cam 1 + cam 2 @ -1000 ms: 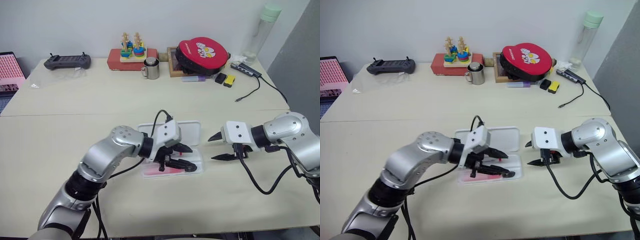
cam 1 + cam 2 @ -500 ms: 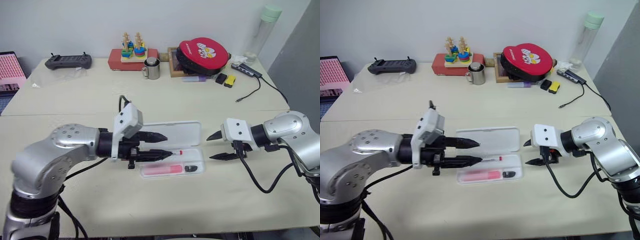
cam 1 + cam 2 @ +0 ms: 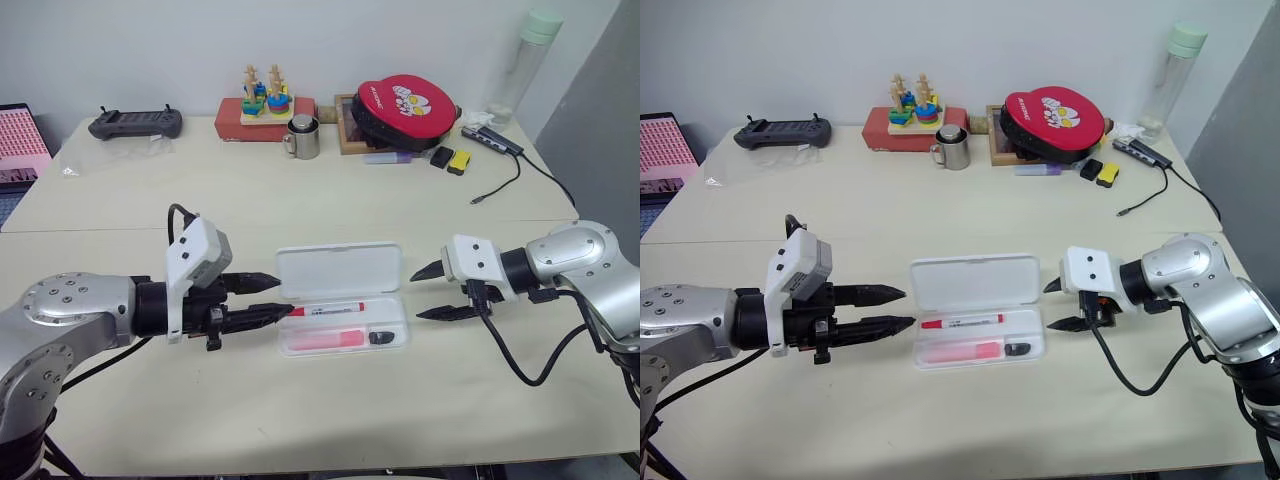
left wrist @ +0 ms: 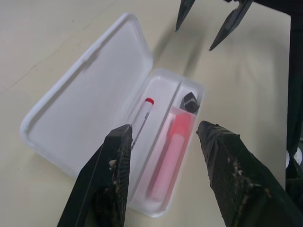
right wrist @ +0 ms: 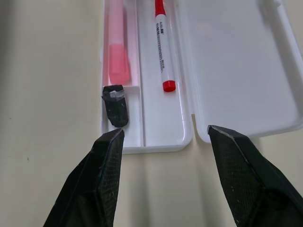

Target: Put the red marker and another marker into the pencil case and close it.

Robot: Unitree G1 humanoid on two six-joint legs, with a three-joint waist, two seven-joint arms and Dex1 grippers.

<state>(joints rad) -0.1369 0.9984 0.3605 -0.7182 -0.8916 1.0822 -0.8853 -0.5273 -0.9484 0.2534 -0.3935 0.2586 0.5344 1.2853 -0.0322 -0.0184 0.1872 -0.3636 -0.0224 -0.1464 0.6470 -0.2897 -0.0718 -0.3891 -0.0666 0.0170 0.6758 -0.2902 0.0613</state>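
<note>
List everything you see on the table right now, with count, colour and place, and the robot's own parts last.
pencil case: one, white, lid open, table front centre
red marker: one, white with red ends, in case's rear slot
pink highlighter: one, pink, in case's front slot
small black item: one, case's front right compartment
controller: one, dark grey, back left
stacking toy: one, multicolour, on red box
metal mug: one, silver, back centre
round pouch: one, red and black, back right
bottle: one, clear, green cap, far right
left pincer: open, left of case
right pincer: open, right of case

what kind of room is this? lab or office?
Likely a lab or office test bench: pale tables against a plain wall, with a handheld controller, a stacking toy, a steel mug and a loose cable.
</note>
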